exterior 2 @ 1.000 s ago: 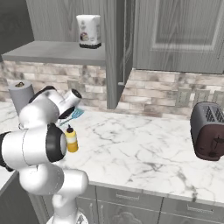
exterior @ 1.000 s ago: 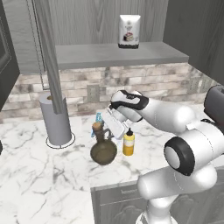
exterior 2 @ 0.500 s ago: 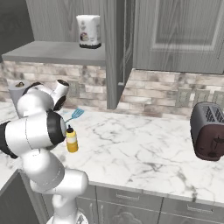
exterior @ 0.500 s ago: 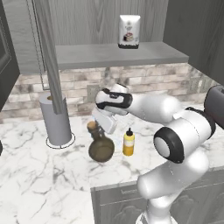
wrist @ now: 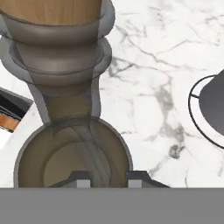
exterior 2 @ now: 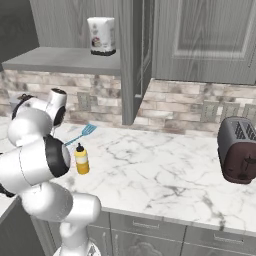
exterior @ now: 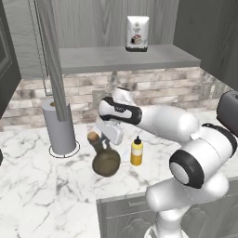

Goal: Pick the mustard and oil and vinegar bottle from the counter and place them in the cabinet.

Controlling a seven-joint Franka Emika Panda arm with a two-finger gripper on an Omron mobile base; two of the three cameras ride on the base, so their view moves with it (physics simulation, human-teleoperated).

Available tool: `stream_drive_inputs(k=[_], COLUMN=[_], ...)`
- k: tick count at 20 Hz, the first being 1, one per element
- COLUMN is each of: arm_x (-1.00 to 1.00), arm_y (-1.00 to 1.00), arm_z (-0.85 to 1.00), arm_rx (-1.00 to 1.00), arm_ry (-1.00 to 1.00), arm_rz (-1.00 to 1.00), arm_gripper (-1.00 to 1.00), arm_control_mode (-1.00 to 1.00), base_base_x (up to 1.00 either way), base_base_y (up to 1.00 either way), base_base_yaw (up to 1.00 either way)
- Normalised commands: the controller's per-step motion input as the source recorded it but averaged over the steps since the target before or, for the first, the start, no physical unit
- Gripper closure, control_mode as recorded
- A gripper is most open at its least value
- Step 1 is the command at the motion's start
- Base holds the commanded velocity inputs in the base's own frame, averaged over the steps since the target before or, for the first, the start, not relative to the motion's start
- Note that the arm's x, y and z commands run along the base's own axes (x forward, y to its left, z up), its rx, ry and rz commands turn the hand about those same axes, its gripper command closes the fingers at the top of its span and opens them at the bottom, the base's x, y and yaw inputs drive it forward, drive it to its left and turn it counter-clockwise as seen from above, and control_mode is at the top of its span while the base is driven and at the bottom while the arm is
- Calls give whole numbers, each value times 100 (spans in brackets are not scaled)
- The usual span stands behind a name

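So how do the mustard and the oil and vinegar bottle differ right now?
The mustard is a small yellow squeeze bottle with a dark nozzle; the oil and vinegar bottle is a larger olive-brown jug with a cork stopper. The gripper is shut on the jug; the mustard stands free. The mustard is upright on the counter; the jug is tilted over.

We see the white marble counter [exterior: 42,195] with the oil and vinegar bottle [exterior: 105,160] tilted over, tan cork at the top of its narrow neck. The gripper [exterior: 108,138] reaches down at the jug's handle side, right against the neck; from here we cannot tell how its jaws stand. Just to the right of the jug stands the mustard [exterior: 136,152], upright and apart from the hand. To the left, a grey paper towel roll [exterior: 59,126] stands on a round base. Above, the open cabinet [exterior: 121,58] carries a white printed bag [exterior: 137,33] on its grey shelf floor. A dark toaster [exterior: 228,105] sits at the right edge.
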Motion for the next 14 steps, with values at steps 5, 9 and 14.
stream_drive_inputs(k=[5, 9, 14], arm_x=[-95, -48, -19], arm_y=[-6, -14, -17], arm_z=[-2, 21, 57], arm_rx=[0, 7, 15], arm_ry=[-15, -12, -8], arm_rz=[-1, -6, -14], arm_gripper=[100, 100, 100], arm_control_mode=[-100, -100, -100], base_base_x=[0, 0, 0], base_base_y=[0, 0, 0], base_base_yaw=[0, 0, 0])
